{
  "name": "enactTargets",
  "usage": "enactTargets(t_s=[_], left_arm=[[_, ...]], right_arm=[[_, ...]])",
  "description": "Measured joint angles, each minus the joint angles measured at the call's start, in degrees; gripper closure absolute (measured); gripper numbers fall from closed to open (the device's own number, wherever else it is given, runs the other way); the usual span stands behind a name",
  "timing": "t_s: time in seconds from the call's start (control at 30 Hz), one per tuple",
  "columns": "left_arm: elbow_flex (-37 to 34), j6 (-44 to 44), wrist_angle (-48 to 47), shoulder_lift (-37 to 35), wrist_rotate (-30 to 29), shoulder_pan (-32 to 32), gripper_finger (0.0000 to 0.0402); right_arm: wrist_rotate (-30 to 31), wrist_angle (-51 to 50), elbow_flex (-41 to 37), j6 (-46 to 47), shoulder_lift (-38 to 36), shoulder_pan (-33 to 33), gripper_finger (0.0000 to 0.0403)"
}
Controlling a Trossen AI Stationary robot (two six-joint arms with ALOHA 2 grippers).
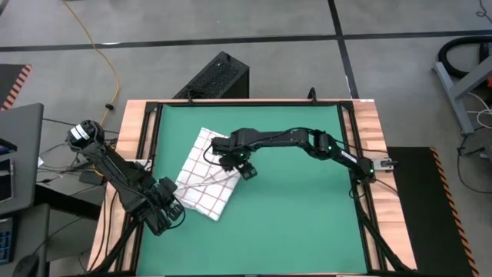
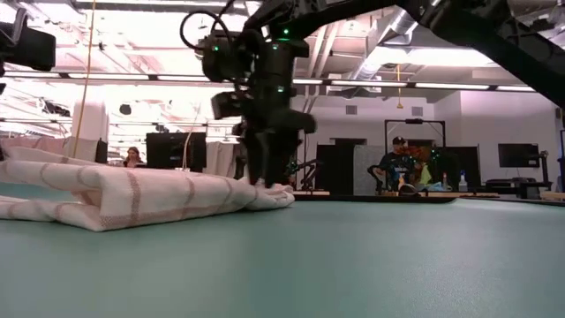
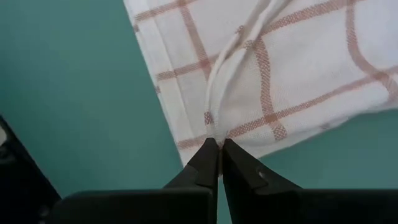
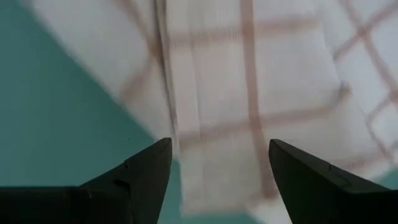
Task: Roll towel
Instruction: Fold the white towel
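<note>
The white towel (image 1: pixel 204 175) with a thin red check lies rumpled on the left half of the green mat (image 1: pixel 307 208), and in the low view (image 2: pixel 132 196) it shows several layers. My left gripper (image 1: pixel 172 203) is at the towel's near-left edge, shut on it (image 3: pixel 217 148). My right gripper (image 1: pixel 243 166) stands open over the towel's right end (image 4: pixel 217 158), its fingers pointing down (image 2: pixel 267 172). My left gripper pinches the towel's hemmed edge (image 3: pixel 210 127) between its two fingertips, where a raised ridge of cloth (image 3: pixel 236 56) ends. The fingers come in low from the table's near-left. The towel lies on the mat, and the ridge runs away from the fingers. My right gripper: I cannot tell whether it touches the towel.
Bare green mat lies to the right of the towel and toward the near edge. Wooden table borders (image 1: pixel 367 131) frame the mat. A black box (image 1: pixel 219 75) stands on the floor beyond the far edge. People (image 2: pixel 395 163) show in the room behind.
</note>
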Motion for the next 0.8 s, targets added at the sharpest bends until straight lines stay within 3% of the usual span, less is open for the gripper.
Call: enactTargets(t_s=[0.2, 0.43, 0.8], left_arm=[[0.0, 0.3, -0.1, 0.0, -0.7, 0.0, 0.0402], [0.0, 0.3, -0.1, 0.0, -0.6, 0.0, 0.0401], [0.0, -0.2, -0.1, 0.0, -1.3, -1.4, 0.0401]], right_arm=[[7.3, -1.4, 0.0, -5.2, 0.0, 0.9, 0.0113], [9.1, -2.9, 0.0, -8.7, -0.2, 3.8, 0.0113], [18.4, 0.7, -4.8, -8.2, -0.3, 3.8, 0.0113]])
